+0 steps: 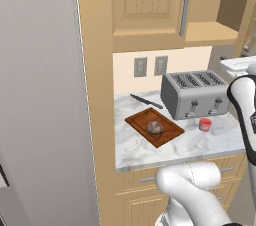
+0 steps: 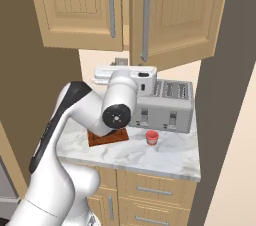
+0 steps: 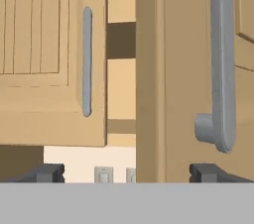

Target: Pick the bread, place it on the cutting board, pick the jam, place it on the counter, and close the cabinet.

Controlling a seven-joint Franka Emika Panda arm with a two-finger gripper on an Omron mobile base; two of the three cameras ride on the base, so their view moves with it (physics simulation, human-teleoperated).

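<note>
With the brownish-grey bread lump [image 1: 155, 128] on the reddish-brown wooden cutting board [image 1: 141, 119] and the small red jam jar [image 1: 205, 124] just right of it on the table, the wide-open, empty hand [image 3: 127, 172] faces the ajar tan wooden cabinet door [image 3: 183, 69], which likely needs pushing shut next.

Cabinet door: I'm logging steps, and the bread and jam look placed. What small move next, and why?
Probably push the open right door toward shut. Bread lies on the board, jam stands on the counter, and the open gripper faces the door's edge, beside its handle.
</note>
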